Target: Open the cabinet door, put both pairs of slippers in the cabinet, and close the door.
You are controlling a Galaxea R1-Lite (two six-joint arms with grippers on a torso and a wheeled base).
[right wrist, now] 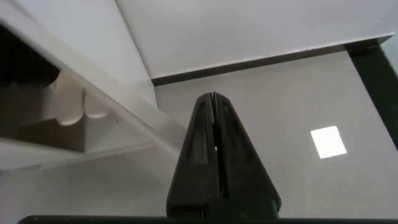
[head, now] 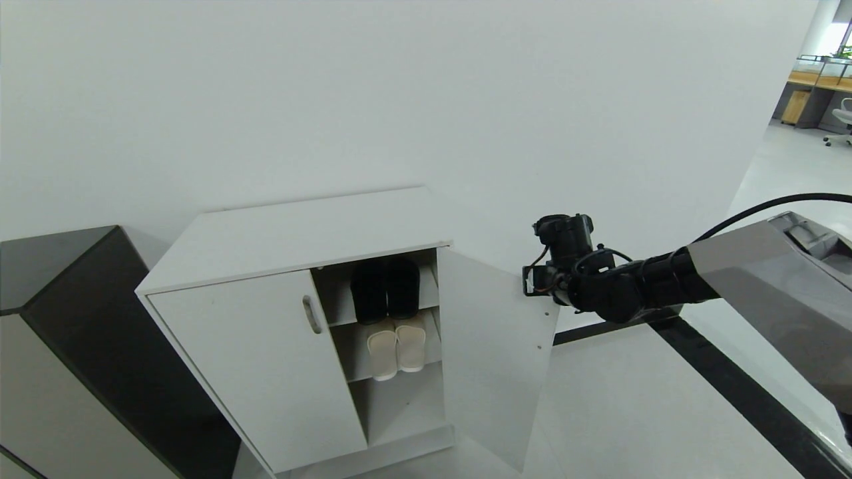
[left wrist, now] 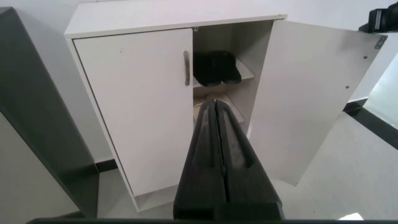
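Head view showed the open cabinet door (head: 496, 352) swung out on the robot's right side of the cabinet (head: 299, 229), standing upright with its long axis vertical and its inner face turned toward the shelves. The black slippers (head: 386, 287) sat side by side on the top shelf and the white slippers (head: 397, 346) on the shelf below, toes pointing out, so both pairs were already inside and closing the door looked like the only step left. The left door (head: 259, 359) was shut, its handle (head: 311, 314) next to the opening. The right gripper (right wrist: 214, 99) was clenched on nothing, its fingers pressed together, and it hung just beside the upper part of the open door's free edge, on the outer-face side. From there the door lay toward the robot's left, so a sweep in that direction would probably swing it home. The left gripper (left wrist: 216, 106), likewise pressed closed and empty, hovered in front of the cabinet facing the gap, clearly farther from the door's edge than the right one. A dark cabinet (head: 66, 299) stood off to the left.
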